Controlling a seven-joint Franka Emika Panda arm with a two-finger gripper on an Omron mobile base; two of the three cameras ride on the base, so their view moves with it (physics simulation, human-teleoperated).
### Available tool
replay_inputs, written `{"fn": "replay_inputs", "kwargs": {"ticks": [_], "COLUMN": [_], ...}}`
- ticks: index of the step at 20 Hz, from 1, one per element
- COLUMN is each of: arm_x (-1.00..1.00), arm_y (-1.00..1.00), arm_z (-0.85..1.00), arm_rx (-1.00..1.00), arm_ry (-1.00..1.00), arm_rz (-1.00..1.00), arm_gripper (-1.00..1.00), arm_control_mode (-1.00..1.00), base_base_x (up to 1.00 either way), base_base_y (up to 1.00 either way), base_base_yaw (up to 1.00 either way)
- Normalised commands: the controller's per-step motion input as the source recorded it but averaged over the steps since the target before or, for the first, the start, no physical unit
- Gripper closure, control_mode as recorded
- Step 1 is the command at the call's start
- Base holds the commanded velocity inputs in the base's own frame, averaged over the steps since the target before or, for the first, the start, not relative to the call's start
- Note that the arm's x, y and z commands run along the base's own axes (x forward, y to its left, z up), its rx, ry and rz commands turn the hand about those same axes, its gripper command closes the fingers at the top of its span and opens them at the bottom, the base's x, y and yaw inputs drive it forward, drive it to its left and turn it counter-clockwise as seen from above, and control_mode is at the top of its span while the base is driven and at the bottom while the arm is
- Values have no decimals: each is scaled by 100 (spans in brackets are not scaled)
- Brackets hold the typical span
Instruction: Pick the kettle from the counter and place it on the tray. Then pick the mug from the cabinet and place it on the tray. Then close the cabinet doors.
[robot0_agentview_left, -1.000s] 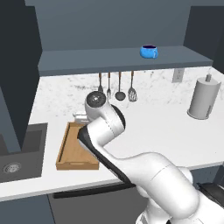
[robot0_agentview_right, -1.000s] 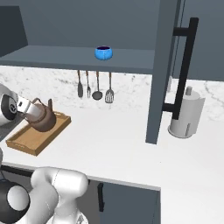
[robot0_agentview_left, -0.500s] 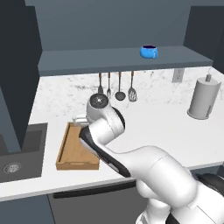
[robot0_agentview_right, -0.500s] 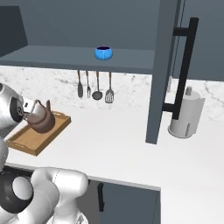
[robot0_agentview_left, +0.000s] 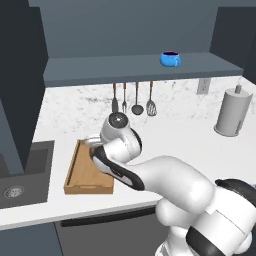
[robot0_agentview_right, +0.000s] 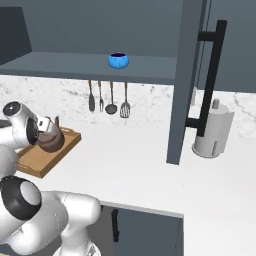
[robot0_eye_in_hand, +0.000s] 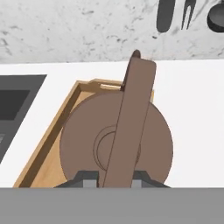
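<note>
In the left base view the arm bends low over the tray (robot0_agentview_left: 80, 175) at the counter's (robot0_agentview_left: 170, 140) left side beside the sink (robot0_agentview_left: 20, 185), while the mug (robot0_agentview_left: 170, 58) sits on the cabinet (robot0_agentview_left: 140, 67) shelf. In the right base view the kettle (robot0_agentview_right: 50, 139) hangs just above the tray (robot0_agentview_right: 47, 157), at the hand. In the hand view the gripper (robot0_eye_in_hand: 113, 180) has its jaws pinched narrowly on the kettle's (robot0_eye_in_hand: 116, 140) arched handle, over the tray (robot0_eye_in_hand: 48, 144).

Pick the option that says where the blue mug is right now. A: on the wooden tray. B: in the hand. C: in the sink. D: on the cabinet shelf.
D: the mug stands on the cabinet shelf above the hanging utensils, while the hand is shut on the kettle over the tray.
</note>
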Motion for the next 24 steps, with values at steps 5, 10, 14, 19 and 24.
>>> {"fn": "replay_inputs", "kwargs": {"ticks": [5, 10, 14, 19, 24], "arm_x": [31, 24, 18, 23, 23], "arm_y": [8, 6, 0, 0, 0], "arm_z": [-18, -19, -25, -16, -10], "arm_rx": [6, 6, 0, 0, 0], "arm_ry": [0, 0, 0, 0, -1], "arm_rz": [8, 7, 7, 3, 0], "arm_gripper": [100, 100, 100, 100, 100], "arm_control_mode": [-100, -100, -100, -100, -100], "base_base_x": [0, 0, 0, 0, 0], "base_base_y": [0, 0, 0, 0, 0], "base_base_yaw": [0, 0, 0, 0, 0]}}
